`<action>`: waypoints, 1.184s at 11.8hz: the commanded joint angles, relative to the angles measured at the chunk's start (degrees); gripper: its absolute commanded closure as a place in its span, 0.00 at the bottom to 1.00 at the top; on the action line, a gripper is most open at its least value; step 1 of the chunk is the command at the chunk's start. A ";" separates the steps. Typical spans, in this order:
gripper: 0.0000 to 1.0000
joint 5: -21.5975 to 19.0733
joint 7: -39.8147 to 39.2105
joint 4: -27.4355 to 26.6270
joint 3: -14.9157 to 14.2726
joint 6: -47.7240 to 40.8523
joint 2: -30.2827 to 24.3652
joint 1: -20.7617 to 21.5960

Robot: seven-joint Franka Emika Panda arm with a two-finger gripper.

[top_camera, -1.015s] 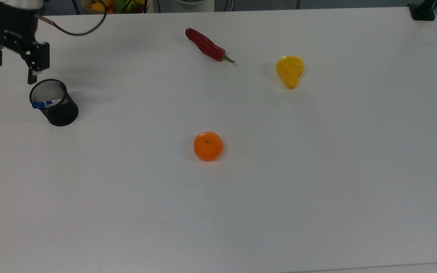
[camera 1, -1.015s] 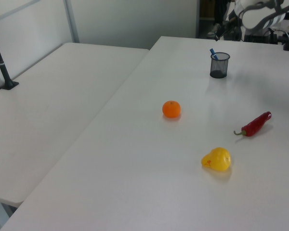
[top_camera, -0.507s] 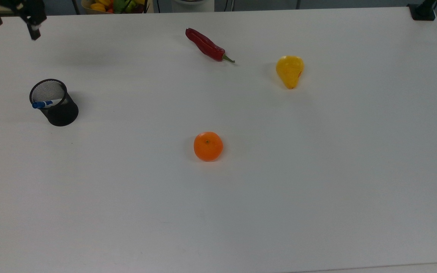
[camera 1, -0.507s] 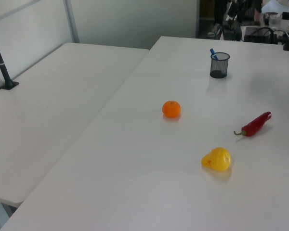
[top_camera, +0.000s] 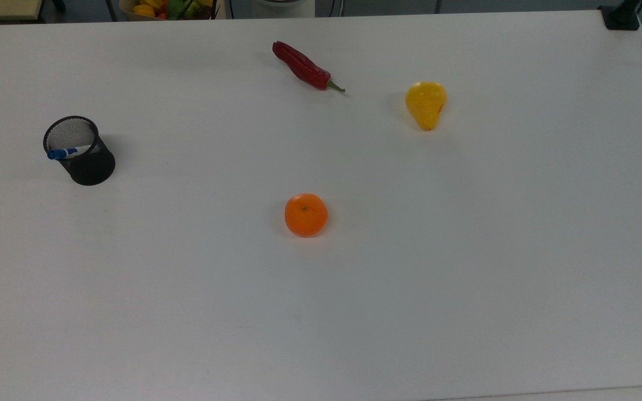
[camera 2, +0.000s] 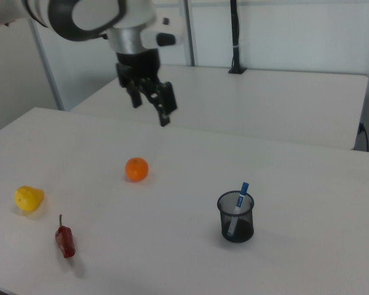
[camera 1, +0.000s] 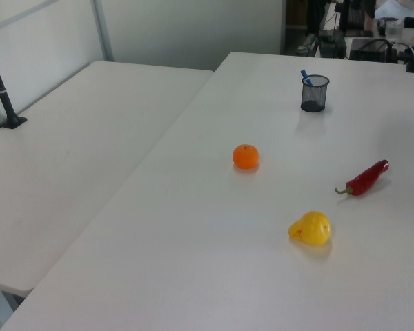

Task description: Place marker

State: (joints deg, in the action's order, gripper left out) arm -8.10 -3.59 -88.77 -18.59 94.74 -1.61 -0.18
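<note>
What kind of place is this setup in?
Probably a robotics lab: a robot arm's gripper hangs above a plain white table set with a mesh pen cup, an orange and other props.

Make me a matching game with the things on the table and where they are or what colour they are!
Things:
1. marker
2. orange
3. chili pepper
4. claw

Clues:
A. dark red with a green stem
B. standing tilted in the black mesh cup
C. up in the air, open, holding nothing
D. round, out in the middle of the table

Pairs: 1-B, 2-D, 3-A, 4-C
</note>
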 commanded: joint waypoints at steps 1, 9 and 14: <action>0.00 0.28 4.63 -0.26 8.38 -2.63 -1.46 0.45; 0.00 5.81 -1.91 -7.45 15.08 3.06 -1.20 4.05; 0.00 5.99 -8.19 -8.26 13.85 6.69 -0.50 4.05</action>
State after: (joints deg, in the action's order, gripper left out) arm -2.79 -10.05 -95.70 -3.71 99.63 -1.29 3.27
